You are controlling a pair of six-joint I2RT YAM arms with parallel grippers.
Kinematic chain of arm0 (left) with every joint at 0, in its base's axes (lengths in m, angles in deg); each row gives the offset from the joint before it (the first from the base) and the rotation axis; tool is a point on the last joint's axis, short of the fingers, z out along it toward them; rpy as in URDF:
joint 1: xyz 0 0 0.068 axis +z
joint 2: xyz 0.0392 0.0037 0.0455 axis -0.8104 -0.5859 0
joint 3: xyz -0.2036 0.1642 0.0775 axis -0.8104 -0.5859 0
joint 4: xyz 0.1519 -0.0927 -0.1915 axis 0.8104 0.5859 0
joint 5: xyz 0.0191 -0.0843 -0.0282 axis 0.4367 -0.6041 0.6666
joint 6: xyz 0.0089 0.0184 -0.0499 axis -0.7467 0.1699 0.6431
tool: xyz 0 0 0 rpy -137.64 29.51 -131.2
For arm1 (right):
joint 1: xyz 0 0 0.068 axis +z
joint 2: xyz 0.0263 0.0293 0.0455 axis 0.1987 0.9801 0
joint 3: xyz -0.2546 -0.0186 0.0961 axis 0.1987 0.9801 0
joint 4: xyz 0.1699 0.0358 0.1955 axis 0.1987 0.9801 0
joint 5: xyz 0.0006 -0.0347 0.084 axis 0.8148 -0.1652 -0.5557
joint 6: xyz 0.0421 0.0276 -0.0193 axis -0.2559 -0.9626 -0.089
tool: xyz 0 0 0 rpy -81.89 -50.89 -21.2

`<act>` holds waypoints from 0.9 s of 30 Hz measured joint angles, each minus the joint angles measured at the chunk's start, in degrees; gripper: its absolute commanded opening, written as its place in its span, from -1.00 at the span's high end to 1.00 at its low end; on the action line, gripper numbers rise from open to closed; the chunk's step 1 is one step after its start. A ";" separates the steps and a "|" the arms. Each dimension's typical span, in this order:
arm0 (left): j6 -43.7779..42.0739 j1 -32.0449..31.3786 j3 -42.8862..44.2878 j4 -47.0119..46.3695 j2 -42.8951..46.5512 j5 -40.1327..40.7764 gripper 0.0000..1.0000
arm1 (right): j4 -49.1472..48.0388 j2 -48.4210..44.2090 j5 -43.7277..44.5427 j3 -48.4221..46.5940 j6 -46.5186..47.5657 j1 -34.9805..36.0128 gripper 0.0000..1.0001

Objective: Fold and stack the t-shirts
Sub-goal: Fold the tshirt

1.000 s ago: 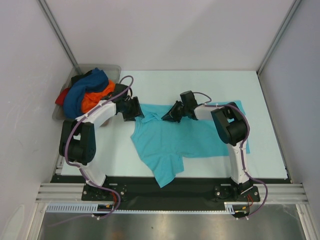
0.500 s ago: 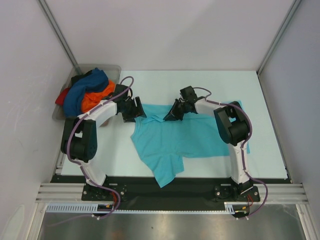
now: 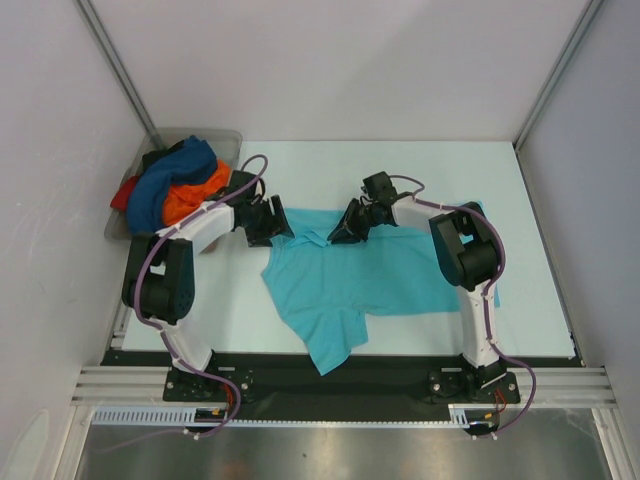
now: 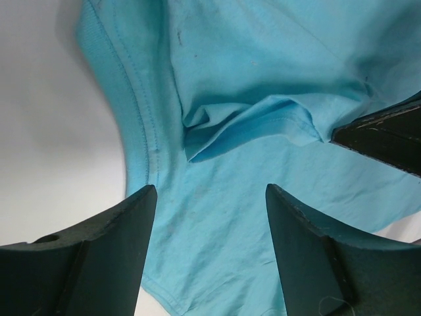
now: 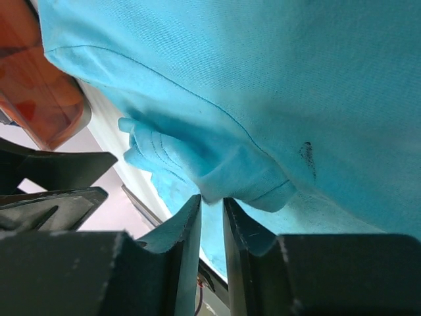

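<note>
Table [image 3: 400,165]: pale top, both arms reaching out over it.

Turquoise t-shirt [image 3: 385,280]: lies mid-table, spread but not flat. One flap trails toward the near edge and the far edge is rumpled.

Grey tray [image 3: 218,134]: sits at the far left corner with a heap of shirts in it.

Left gripper [image 3: 277,224]: at the shirt's far left corner, fingers well apart, cloth lying under the gap, nothing pinched.

Right gripper [image 3: 337,233]: at the far edge near the middle, fingers almost together with a thin slit between. A bunched fold [image 5: 227,174] sits right at the tips; cannot tell if it is nipped.

Step in hand, by my reading: flattening the far edge before the first fold. To do it well, take a single layer at each end of that edge, draw the ends apart evenly and low so the bunch pulls out, and mind the trailing flap.

Count:
- Five t-shirts: one turquoise, plus dark blue [image 3: 178,172], orange [image 3: 192,196], red and black [image 3: 124,193] in the tray.
- One tray.
- Two grippers.
</note>
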 measured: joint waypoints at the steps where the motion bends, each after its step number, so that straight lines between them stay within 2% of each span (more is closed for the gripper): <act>1: 0.00 0.00 -0.35 -0.07 0.00 0.00 -0.46 | -0.02 0.04 -0.02 0.00 0.00 0.00 0.68; 4: 0.00 0.00 -1.20 -0.02 0.00 -0.07 -0.46 | -0.13 0.33 -0.42 0.00 0.11 -0.04 0.79; 5: 0.00 0.00 -1.29 0.02 0.00 -0.11 -0.46 | -0.15 0.46 -0.42 0.00 0.00 -0.07 0.70; 6: 0.00 0.00 -1.29 0.00 0.00 -0.13 -0.46 | -0.13 0.57 -0.44 0.00 0.02 -0.09 0.47; 8: 0.00 0.02 -1.29 -0.04 0.00 -0.15 -0.46 | -0.24 0.74 -0.55 0.00 -0.04 -0.09 0.40; 9: 0.00 0.02 -1.29 -0.02 0.00 -0.15 -0.46 | -0.35 0.83 -0.68 0.00 -0.02 -0.09 0.42; 12: -0.02 0.07 -1.29 -0.02 0.00 -0.13 -0.46 | -0.59 1.31 -0.90 -0.31 -0.09 -0.09 0.68; 13: -0.02 0.09 -1.29 -0.02 0.00 -0.13 -0.47 | -0.68 1.53 -0.90 -0.48 -0.17 -0.09 0.84; 16: -0.11 0.26 -1.29 0.00 0.00 -0.13 -0.46 | -0.68 1.68 -0.85 -0.55 -0.17 -0.09 1.00; 19: -0.17 0.57 -1.29 0.09 0.00 -0.11 -0.50 | 0.15 1.68 -0.85 -1.01 -0.07 -0.09 1.00; 21: -0.20 0.76 -1.29 0.09 0.00 -0.13 -0.55 | 1.03 1.68 -0.83 -1.25 0.35 -0.09 0.92; 24: -0.17 0.81 -1.29 0.07 0.00 -0.31 -0.56 | 3.19 1.68 -0.79 -1.62 1.60 -0.11 0.69; 25: -0.17 0.81 -1.31 0.04 0.00 -0.52 -0.56 | 3.96 1.68 -0.81 -1.79 2.08 -0.11 0.69; 27: -0.13 0.81 -1.40 0.00 0.00 -1.18 -0.56 | 4.87 1.68 -0.85 -1.92 2.93 -0.22 0.91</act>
